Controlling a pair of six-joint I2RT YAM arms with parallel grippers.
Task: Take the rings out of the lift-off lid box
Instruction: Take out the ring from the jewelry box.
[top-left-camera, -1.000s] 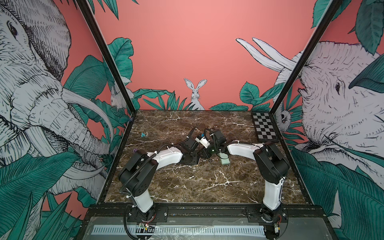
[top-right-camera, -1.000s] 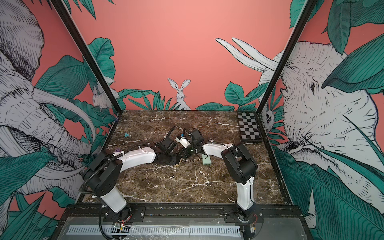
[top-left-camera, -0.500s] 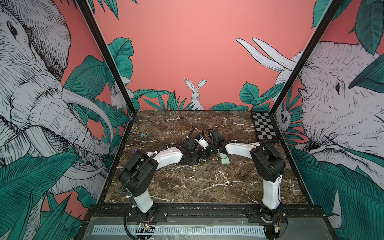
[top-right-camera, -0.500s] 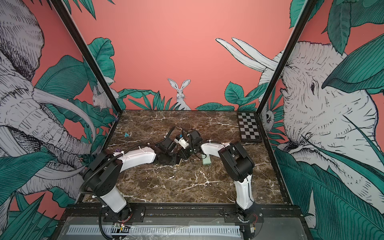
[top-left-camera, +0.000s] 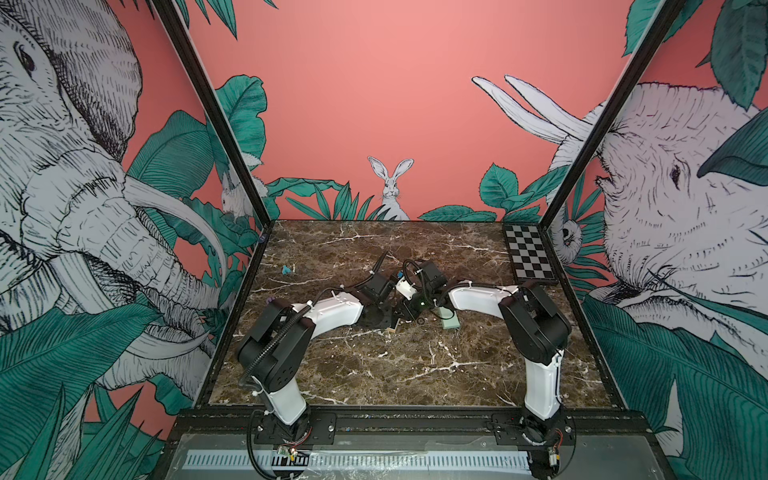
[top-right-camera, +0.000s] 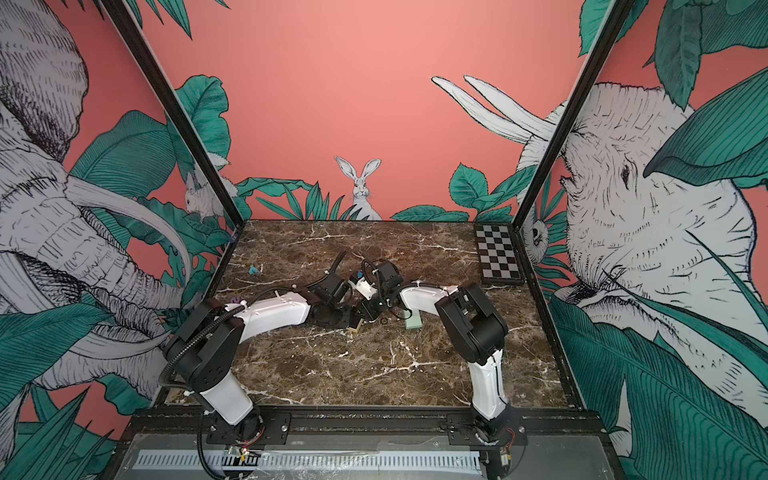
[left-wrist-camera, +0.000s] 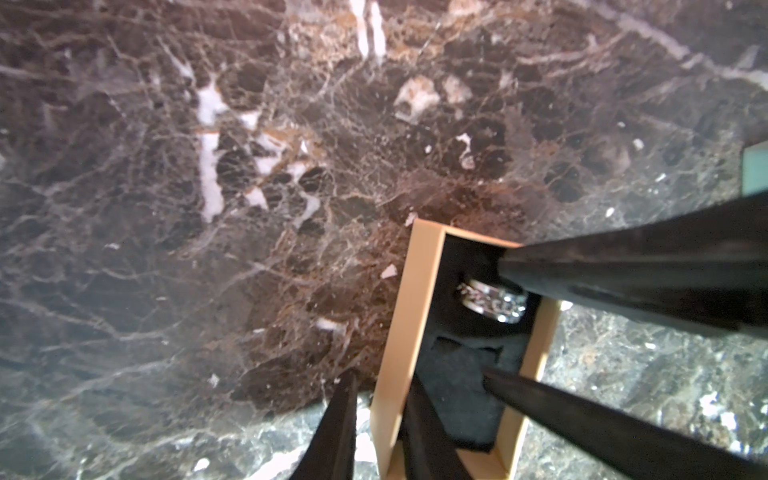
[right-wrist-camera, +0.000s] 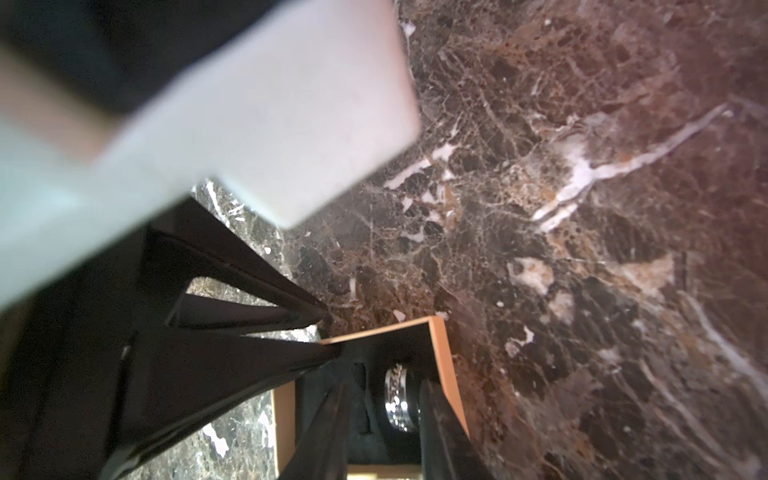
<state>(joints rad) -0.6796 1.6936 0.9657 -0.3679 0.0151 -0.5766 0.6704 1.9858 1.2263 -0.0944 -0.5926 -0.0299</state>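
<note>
The ring (left-wrist-camera: 492, 301) stands on edge in its slot in the black foam of the box (left-wrist-camera: 409, 316), whose lid (top-left-camera: 450, 322) is off and lies on the table (left-wrist-camera: 249, 166) beyond the right arm's fingers. The right gripper (left-wrist-camera: 494, 318) reaches into the box with its fingers apart, one on each side of the ring. One tip is at the band's edge and its partner stands clear over the foam, so nothing is pinched yet. That straddle looks meant to line up a squeeze across the band. The left gripper (left-wrist-camera: 382, 376) has its fingers clamped on the tan wall of the box, one inside and one outside, likely to keep the light box from rising with the ring. The slot (left-wrist-camera: 449, 345) nearer the left fingers is empty. A small dark loop (top-left-camera: 420, 321) on the table between the right fingers and the lid may be a ring already out, though it is too small to tell.
</note>
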